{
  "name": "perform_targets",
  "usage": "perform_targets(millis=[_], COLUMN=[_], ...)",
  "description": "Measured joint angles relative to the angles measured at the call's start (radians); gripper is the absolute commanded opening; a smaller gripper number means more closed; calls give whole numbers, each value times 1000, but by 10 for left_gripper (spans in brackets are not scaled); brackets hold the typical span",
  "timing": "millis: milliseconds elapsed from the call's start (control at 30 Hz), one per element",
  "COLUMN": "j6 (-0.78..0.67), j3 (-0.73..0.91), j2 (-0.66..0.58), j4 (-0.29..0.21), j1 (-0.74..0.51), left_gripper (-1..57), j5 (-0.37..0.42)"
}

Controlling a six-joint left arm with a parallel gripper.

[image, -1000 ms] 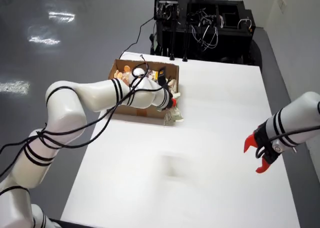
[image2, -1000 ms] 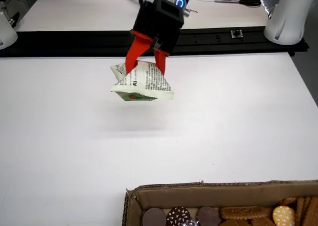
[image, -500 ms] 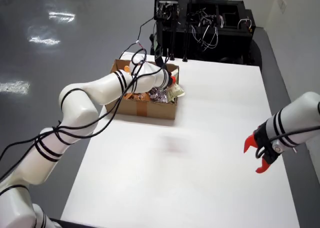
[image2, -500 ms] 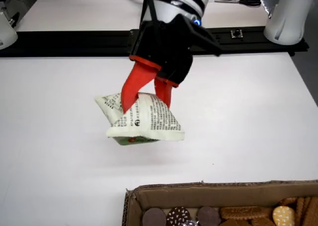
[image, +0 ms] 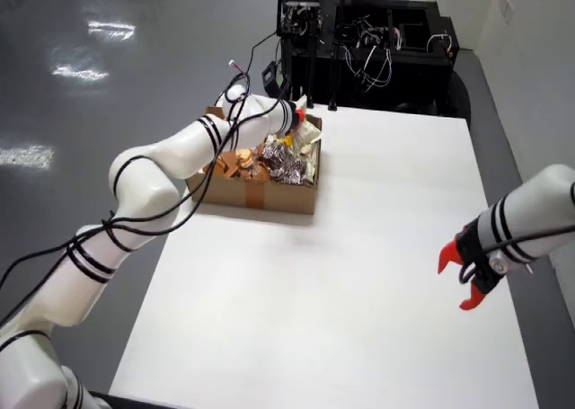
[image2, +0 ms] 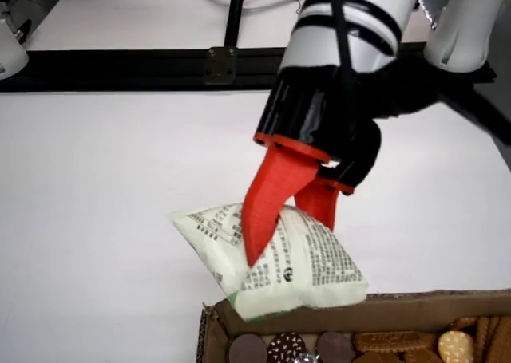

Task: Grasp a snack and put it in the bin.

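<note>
In the overhead view, the working arm reaches over the far rim of a brown cardboard box (image: 260, 177), its red claw (image: 299, 118) small and partly hidden at the box's back corner, so its grip cannot be judged here. Below and in front of the claw the box is heaped with crinkled foil wrappers and orange-brown packets. The box sits on a smooth white table (image: 359, 283), and a second arm with a red gripper (image: 467, 279) hangs well apart at the right edge. The close view shows what the overhead one cannot: the claw (image2: 289, 223) is pinched on a puffy pale-green snack bag (image2: 275, 261) printed with dense text, held just above the box's corrugated rim (image2: 319, 309). Beneath the claw, round chocolate biscuits and golden crackers lie inside.
</note>
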Motion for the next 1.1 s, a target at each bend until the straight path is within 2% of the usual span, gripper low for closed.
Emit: perform_targets(millis=[467, 533, 700, 800, 933, 1100], j6=[-88, -97, -100, -98, -100, -102], j3=[-204, -219, -236, -239, -247, -289], j2=[173, 184, 194, 197, 202, 227], j4=[-6, -6, -7, -8, -9, -10], j1=[56, 62, 69, 71, 71, 61], left_gripper=[188, 219, 344, 392, 423, 419], j5=[-48, -55, -48, -38, -28, 4])
